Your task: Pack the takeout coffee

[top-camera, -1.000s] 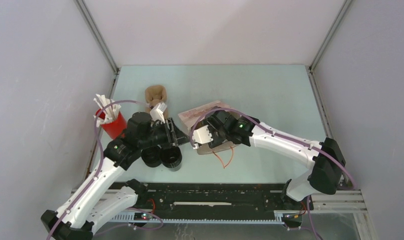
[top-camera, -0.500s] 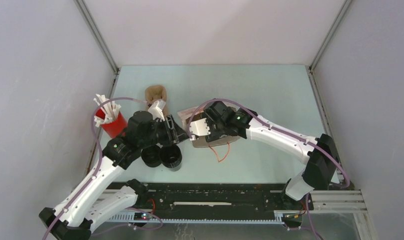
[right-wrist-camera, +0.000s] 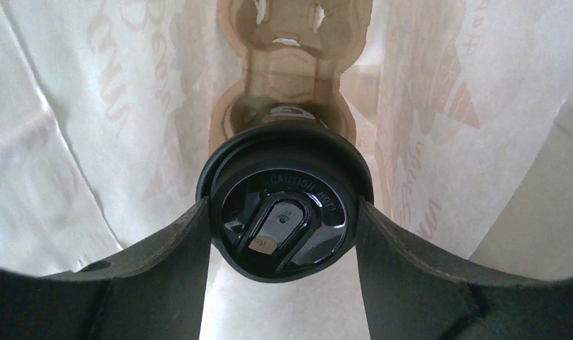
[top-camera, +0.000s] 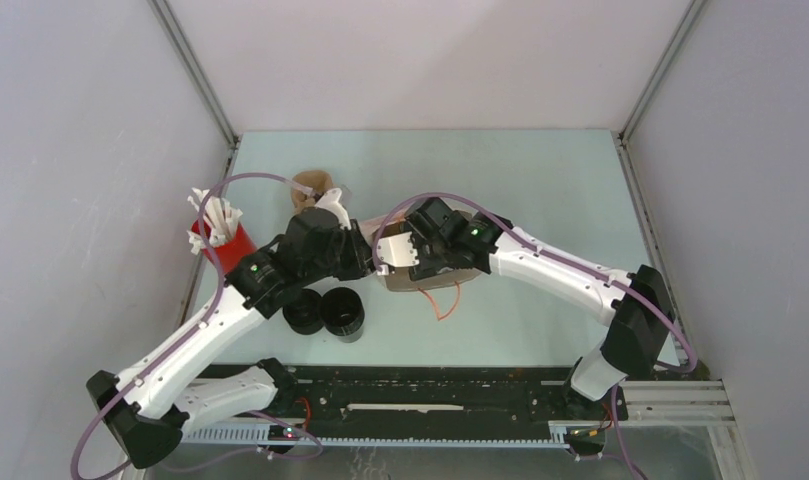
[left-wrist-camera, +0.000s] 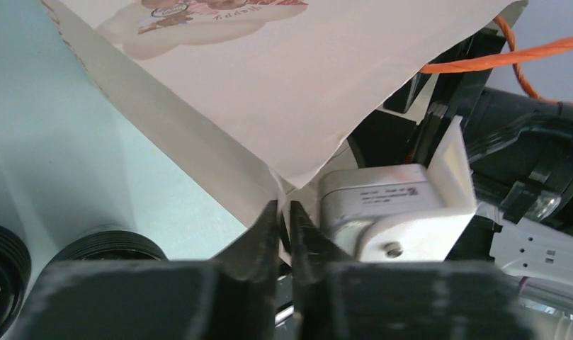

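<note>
1. Paper bag: standing upright on the table, mouth up. The left fingers are pinched together on the bag's lip and hold the mouth open.
2. Moulded-pulp cup carrier: already deep inside the bag. I can see no cup seated in its wells.
3. Takeout coffee: black, lid on. My right gripper clamps it by the lid rim, one finger on each side. It is inside the bag, just short of the carrier's nearest well, and not yet set down.
4. Second black cup and third black cup: on the table beside my left arm, touching each other, unpacked.
5. Red cup of white sticks: at the table's left edge, untouched.

Progress, as I judge it: the first cup is nearly seated, with its release and two more cups left.
</note>
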